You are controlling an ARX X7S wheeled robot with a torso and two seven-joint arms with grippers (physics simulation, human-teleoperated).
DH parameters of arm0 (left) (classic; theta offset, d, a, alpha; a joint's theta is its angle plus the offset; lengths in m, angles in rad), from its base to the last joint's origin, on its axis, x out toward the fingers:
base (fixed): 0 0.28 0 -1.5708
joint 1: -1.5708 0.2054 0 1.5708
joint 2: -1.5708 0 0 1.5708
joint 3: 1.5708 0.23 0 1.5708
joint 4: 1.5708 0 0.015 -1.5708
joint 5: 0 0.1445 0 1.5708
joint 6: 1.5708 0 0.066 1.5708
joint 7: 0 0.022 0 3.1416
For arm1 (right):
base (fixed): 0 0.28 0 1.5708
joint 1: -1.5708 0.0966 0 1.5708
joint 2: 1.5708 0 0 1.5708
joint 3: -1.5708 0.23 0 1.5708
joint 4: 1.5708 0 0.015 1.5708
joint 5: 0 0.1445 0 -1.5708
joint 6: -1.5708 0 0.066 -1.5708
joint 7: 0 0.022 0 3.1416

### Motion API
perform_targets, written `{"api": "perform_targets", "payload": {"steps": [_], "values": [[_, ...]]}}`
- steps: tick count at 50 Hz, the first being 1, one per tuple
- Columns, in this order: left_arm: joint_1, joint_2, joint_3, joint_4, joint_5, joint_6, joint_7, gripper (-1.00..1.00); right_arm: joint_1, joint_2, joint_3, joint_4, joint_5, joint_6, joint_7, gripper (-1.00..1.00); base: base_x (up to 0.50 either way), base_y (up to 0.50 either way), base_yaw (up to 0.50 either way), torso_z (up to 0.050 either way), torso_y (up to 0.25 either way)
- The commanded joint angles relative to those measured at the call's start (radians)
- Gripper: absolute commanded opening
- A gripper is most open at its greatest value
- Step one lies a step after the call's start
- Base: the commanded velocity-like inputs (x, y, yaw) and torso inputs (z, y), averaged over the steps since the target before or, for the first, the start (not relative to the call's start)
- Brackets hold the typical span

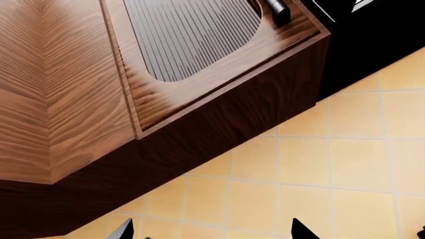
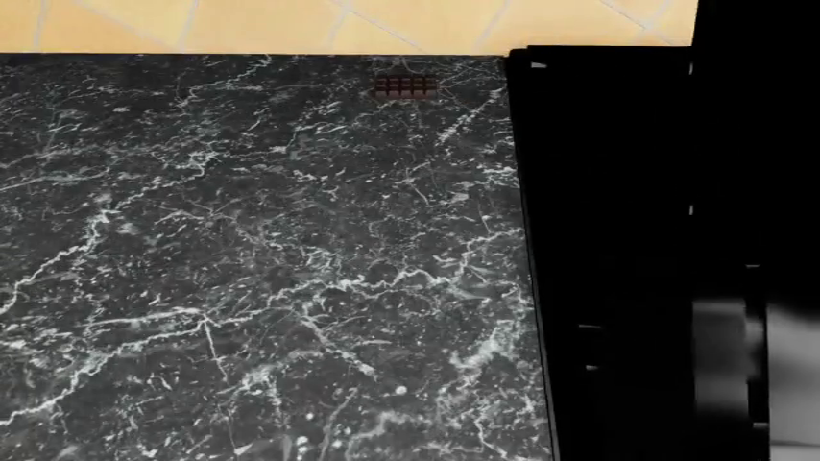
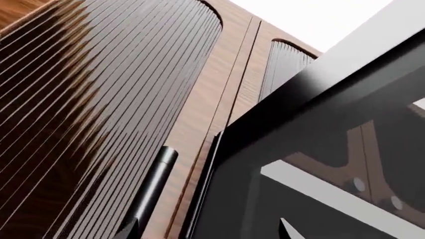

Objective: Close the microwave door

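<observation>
Black marble bench (image 2: 256, 269) fills most of head view, yellow tiled wall (image 2: 192, 24) past its far edge. Microwave (image 2: 640, 240) is the black mass at that view's right, mounted up beside the wall cabinets; one dark panel edge (image 2: 525, 192) runs along the marble, door angle unclear from here. Small brown chocolate bar (image 2: 405, 87) lies on the bench near the far edge, just left of the black mass. Neither arm shows in head view.

Right pincer (image 3: 206, 229): only two dark fingertips at frame edge, well spread, nothing between them. Straight ahead of it, close, a black frame with glass (image 3: 319, 149), probably the microwave door; beyond that, ribbed wooden cabinet doors (image 3: 99, 99) with a black bar handle (image 3: 154, 184).

Left pincer (image 1: 212, 231): two tips wide apart, empty, in front of wall tiles (image 1: 319, 169). Ahead of it, a wooden cabinet (image 1: 66, 89) with ribbed door (image 1: 192, 35) and dark handle (image 1: 279, 10).
</observation>
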Motion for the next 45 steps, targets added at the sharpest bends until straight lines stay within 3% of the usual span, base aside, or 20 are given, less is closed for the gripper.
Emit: {"api": "perform_targets", "payload": {"steps": [1, 25, 45], "values": [[0.002, -0.006, -0.002, 0.006, -0.004, 0.001, -0.001, 1.0, 0.056, 0.002, 0.037, 0.185, 0.022, -0.078, 0.046, 1.0, 0.0, 0.0, 0.0, 0.0, 0.0], [-0.011, -0.021, -0.013, 0.014, -0.03, -0.011, 0.006, 1.0, -0.017, 0.031, 0.187, 0.285, 0.094, -0.098, 0.14, 1.0, 0.0, 0.0, 0.0, 0.0, 0.0], [-0.025, -0.028, -0.02, 0.021, -0.043, -0.027, 0.014, 1.0, -0.019, 0.062, 0.23, 0.313, 0.107, -0.064, 0.181, 1.0, 0.0, 0.0, 0.0, 0.0, 0.0]]}}
